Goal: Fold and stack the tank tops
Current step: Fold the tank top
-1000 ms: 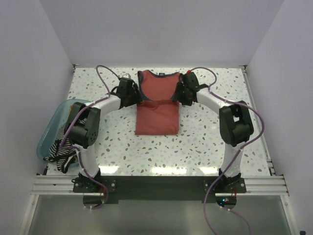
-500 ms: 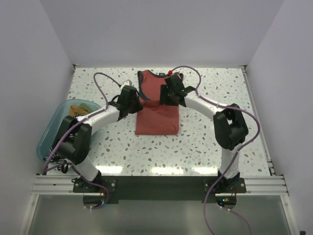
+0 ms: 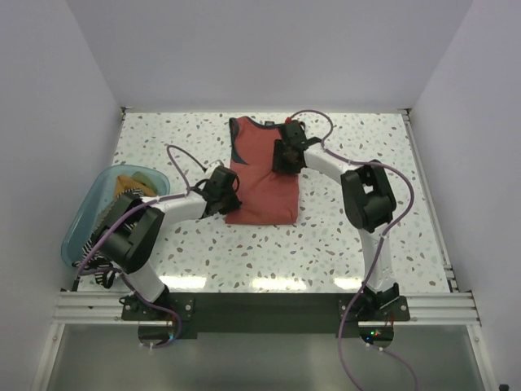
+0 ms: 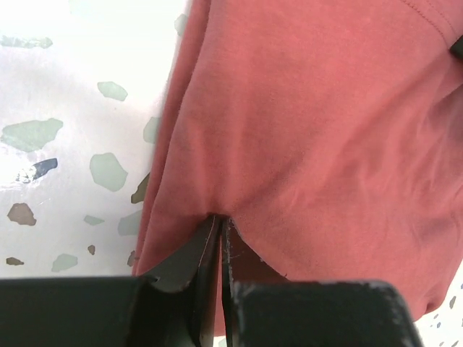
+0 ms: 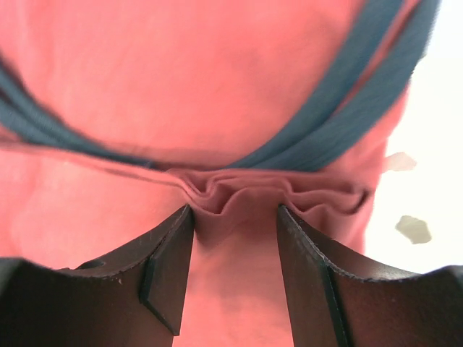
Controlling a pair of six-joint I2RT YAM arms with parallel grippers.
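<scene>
The rust-red tank top (image 3: 262,195) lies in the middle of the table, its lower part folded up over itself. My left gripper (image 3: 228,195) is at its left edge, jaws pressed together on a pinch of red cloth (image 4: 325,130); the left wrist view shows the gripper (image 4: 219,220) biting into the fold. My right gripper (image 3: 282,159) rests on the upper part of the top, jaws apart. In the right wrist view that gripper (image 5: 235,213) presses on the cloth (image 5: 202,87), which is bunched into small wrinkles just below the navy trim (image 5: 347,108).
A translucent teal bin (image 3: 81,224) stands at the left table edge. It holds a mustard-orange top (image 3: 130,183), and a black-and-white striped top (image 3: 102,270) hangs over its near rim. White walls close off the back and sides.
My left gripper slid towards me along the top's left edge and closed on the cloth. My right gripper moved left onto the top's upper part, its jaws narrowing a little.
</scene>
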